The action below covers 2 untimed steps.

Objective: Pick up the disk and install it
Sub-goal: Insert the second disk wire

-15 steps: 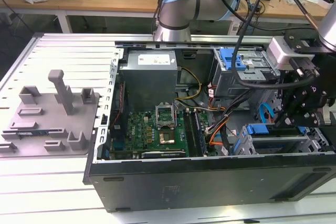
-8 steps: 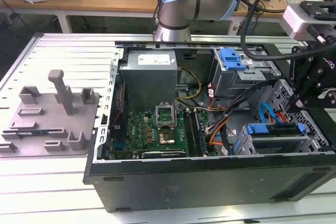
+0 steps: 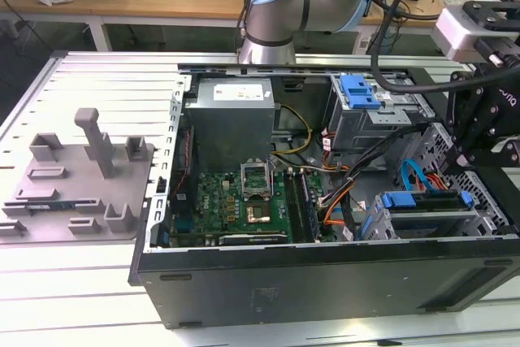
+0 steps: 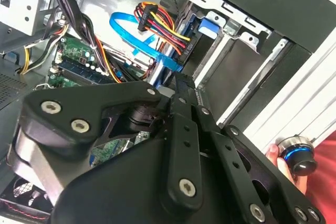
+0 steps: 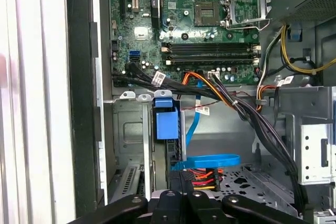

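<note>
Computer case (image 3: 244,282) is laid open on the table (image 3: 73,298); the disk (image 3: 426,201), lower right, is seated in its bay. In the second wrist view, the tool (image 4: 184,95) is seen; its grip cannot be told. In the first wrist view, the disk's blue carrier (image 5: 165,121) sits centre frame.

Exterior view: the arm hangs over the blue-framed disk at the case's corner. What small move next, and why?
Probably a slow, short descent straight toward the disk. The gripper hangs just above it, apart from it, and a blue cable loops close beside it, so care seems wise.
</note>
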Motion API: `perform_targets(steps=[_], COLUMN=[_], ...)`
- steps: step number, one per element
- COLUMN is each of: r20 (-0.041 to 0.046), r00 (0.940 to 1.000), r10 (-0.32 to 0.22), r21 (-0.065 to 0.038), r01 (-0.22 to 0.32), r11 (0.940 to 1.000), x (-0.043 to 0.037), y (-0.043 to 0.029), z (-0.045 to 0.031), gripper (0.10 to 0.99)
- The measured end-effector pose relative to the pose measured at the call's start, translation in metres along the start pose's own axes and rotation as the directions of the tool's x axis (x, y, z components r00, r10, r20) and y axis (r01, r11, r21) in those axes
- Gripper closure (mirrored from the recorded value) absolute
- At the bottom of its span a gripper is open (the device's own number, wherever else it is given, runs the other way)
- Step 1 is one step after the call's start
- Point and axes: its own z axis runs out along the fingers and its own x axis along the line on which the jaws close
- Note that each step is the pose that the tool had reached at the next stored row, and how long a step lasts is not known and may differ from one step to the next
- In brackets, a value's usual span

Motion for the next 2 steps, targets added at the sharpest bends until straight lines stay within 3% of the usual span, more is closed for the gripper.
perform_targets(steps=[2], r20=[-0.0002], r00=[1.0], r10=[0.0], r21=[0.0], r01=[0.0], r11=[1.0], x=[0.0], y=[0.0001], z=[0.0], gripper=[0.98])
